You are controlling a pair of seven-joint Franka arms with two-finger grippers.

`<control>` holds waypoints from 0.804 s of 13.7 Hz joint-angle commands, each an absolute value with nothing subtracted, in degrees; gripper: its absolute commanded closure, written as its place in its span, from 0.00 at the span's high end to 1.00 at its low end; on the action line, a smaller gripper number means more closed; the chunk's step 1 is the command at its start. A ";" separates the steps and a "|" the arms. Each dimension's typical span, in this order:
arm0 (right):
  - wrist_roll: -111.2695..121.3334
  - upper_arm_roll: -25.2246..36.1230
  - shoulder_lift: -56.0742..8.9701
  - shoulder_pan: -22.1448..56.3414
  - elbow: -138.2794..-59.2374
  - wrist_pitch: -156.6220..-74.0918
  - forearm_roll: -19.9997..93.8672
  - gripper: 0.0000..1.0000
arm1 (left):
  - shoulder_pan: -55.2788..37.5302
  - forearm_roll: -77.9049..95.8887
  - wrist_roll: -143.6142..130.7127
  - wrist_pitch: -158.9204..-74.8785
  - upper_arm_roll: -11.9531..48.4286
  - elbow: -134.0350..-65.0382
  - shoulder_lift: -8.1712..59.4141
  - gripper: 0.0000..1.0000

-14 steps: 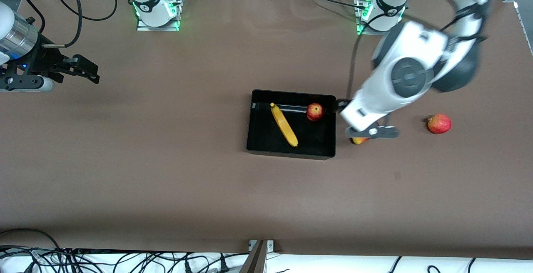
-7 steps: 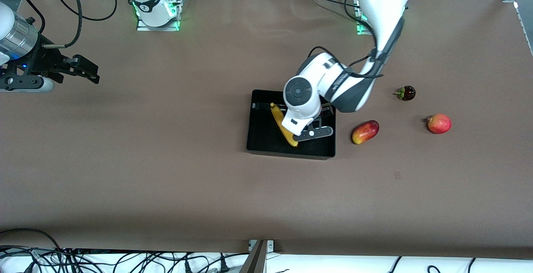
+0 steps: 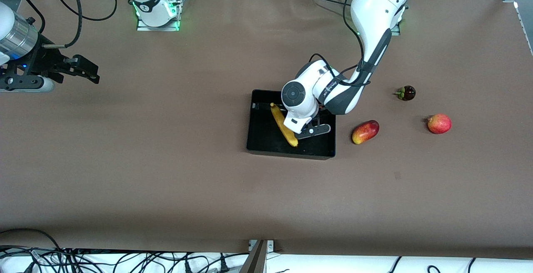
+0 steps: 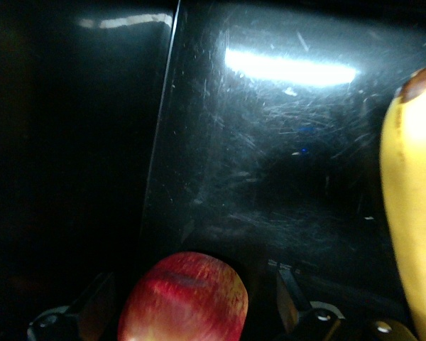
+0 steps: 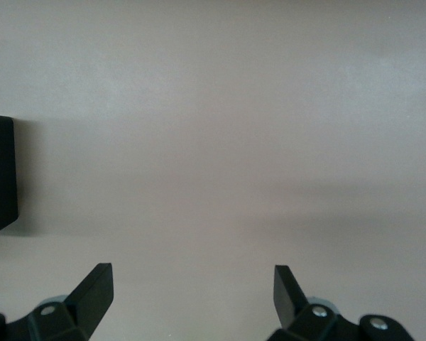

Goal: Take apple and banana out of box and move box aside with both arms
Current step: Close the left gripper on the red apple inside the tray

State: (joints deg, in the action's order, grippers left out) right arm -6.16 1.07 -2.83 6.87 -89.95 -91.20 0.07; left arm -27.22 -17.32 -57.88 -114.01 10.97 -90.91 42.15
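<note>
The black box sits mid-table with the yellow banana lying in it. My left arm reaches down into the box and covers the apple in the front view. In the left wrist view the red apple rests on the box floor between the fingers of my left gripper, which is open with a gap on each side of the fruit. The banana lies beside it. My right gripper waits open and empty over bare table at the right arm's end.
Outside the box, toward the left arm's end, lie an oblong red-and-yellow mango, a red round fruit with a nub and a small dark fruit. Cables run along the table edge nearest the front camera.
My left arm has swung from beside the box, over the mango, into the box and come down around the apple. The right arm has not moved.
</note>
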 commanded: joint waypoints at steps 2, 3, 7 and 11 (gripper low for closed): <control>-6.24 0.35 -3.25 5.98 -88.95 -90.70 0.09 1.00 | -27.25 -18.90 -60.12 -115.58 11.07 -92.37 42.01 0.65; -6.24 0.35 -3.25 5.98 -88.95 -90.79 0.09 1.00 | -27.25 -18.90 -60.12 -115.58 11.07 -92.46 42.01 0.33; -6.24 0.35 -3.25 5.98 -88.95 -90.70 0.09 1.00 | -27.25 -18.72 -60.12 -114.96 11.16 -92.55 41.49 0.08; -6.33 0.26 -3.25 5.98 -88.95 -90.79 0.09 1.00 | -26.98 -17.75 -59.33 -109.79 11.51 -91.15 37.54 0.00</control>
State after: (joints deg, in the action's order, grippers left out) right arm -6.16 1.07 -2.83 6.87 -89.96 -91.20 0.07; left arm -27.24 -17.33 -58.83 -113.39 11.01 -91.10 41.00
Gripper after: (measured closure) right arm 0.000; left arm 0.388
